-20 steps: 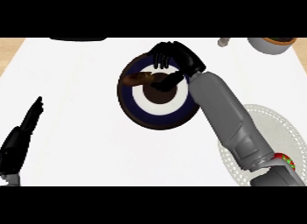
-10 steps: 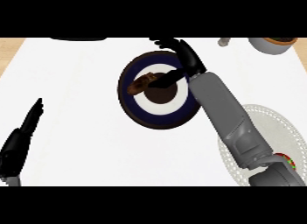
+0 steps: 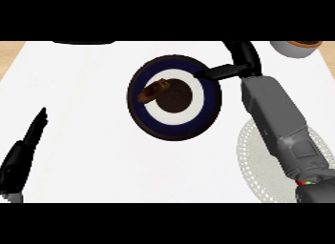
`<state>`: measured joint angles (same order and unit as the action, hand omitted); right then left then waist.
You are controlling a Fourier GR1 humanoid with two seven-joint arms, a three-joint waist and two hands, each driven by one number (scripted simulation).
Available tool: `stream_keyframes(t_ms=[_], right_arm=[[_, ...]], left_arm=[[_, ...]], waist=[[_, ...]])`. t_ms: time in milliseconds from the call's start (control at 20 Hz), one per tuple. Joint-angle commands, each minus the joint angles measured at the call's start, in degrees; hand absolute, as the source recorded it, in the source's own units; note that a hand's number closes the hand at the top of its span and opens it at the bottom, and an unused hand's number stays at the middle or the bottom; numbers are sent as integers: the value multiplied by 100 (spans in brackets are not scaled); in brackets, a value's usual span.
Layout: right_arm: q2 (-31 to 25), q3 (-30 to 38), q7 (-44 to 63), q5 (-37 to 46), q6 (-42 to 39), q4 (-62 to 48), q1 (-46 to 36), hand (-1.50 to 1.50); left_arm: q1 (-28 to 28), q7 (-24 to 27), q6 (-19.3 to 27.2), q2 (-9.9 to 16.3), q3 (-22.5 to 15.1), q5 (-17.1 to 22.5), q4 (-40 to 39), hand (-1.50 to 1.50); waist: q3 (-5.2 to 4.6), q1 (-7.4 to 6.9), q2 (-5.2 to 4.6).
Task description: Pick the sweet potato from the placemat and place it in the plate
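A brown sweet potato [image 3: 155, 90] lies on the left part of a round plate [image 3: 205, 114] with dark blue, white and brown rings. My right hand [image 3: 242, 57] is at the plate's upper right edge, open, with its thumb over the rim and its fingers reaching up past the counter's far edge. It holds nothing. A white lacy placemat [image 3: 258, 162] lies at the lower right, partly hidden under my right forearm. My left hand [image 3: 23, 152] rests open at the lower left, fingers straight.
A grey bowl [image 3: 297, 47] with brown contents stands at the far right corner. A dark flat object [image 3: 85, 42] shows at the counter's far edge, left of centre. The wooden floor borders the white counter on both sides.
My right hand has let go of the sweet potato and drawn back to the right, off the plate's middle. The sweet potato now lies uncovered on the plate. The left hand has stayed still.
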<state>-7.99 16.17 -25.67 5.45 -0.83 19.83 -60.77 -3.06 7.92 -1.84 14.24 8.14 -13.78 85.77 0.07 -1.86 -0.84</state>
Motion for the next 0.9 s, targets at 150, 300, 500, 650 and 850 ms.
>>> stream_keyframes(t_ms=[150,300,500,650,850], right_arm=[[-1020,647,-751,-586,-1382,-465,404,-150],[-1279,719,-1202,-580,-1545,-575,498,-150],[-1508,636,-1592,-411,-1649,-715,539,-150],[-1847,568,-1721,-298,-2016,-874,751,-150],[-1946,637,-1937,-311,-2049,-998,835,-150]], left_arm=[[2,103,29,-71,-130,-135,-16,0],[106,-24,-31,-85,-73,-22,-37,0],[279,-91,56,-167,-171,-129,-6,0],[352,-173,-61,-101,-183,-90,52,0],[332,66,-163,53,3,37,-90,0]], waist=[[9,-103,-58],[13,-162,-86],[16,-190,-96],[25,-244,-133],[27,-311,-149]])
